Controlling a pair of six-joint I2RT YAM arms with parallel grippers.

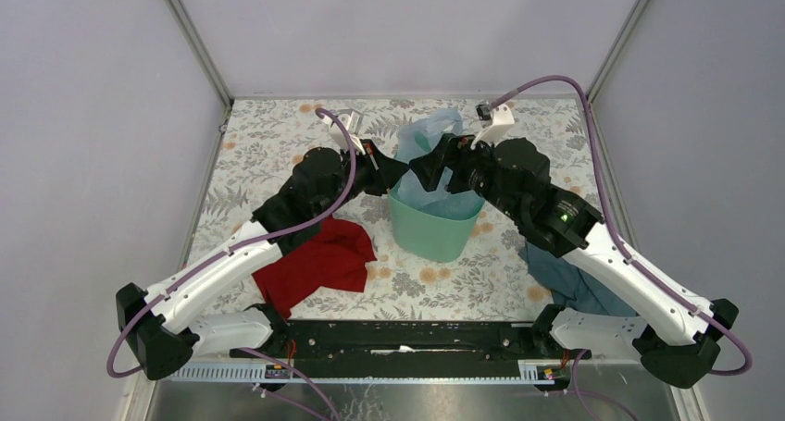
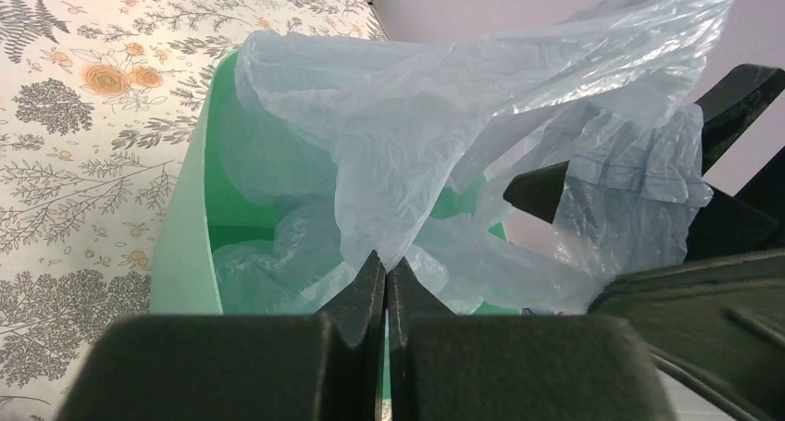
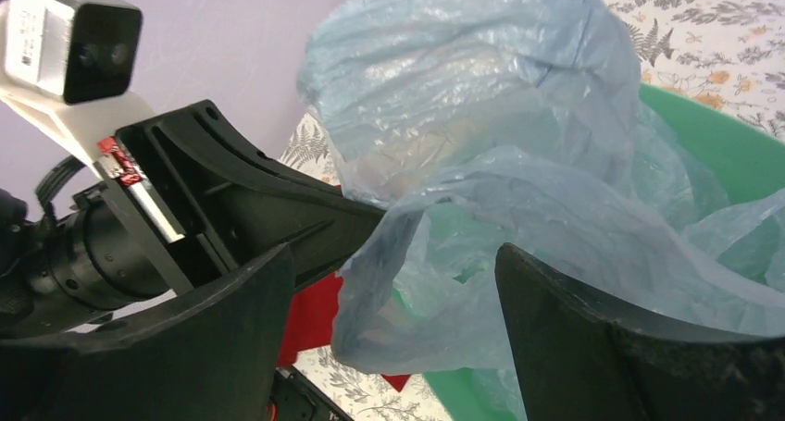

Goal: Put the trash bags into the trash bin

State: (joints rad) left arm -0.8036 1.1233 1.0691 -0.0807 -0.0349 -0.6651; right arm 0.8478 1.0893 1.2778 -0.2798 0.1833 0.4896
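Near part of bench (image 1: 435, 287): I note red cloth (image 1: 319, 259) under left arm and blue-grey cloth (image 1: 579, 287) under right arm, both lying on bench. Mid-bench, between cloths: trash bin (image 1: 430, 234), mint green, upright. Trash bag (image 2: 417, 97), pale blue film, partly inside bin, rest billowing above rim. Left pincer (image 2: 386, 287) at bin's left rim, tips closed, nipping fold of bag. Right pincer (image 3: 389, 254) opposite, jaws wide apart, film between them, unclamped.

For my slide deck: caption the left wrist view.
Left gripper, shut, pinches a pale blue trash bag over the mint-green trash bin.
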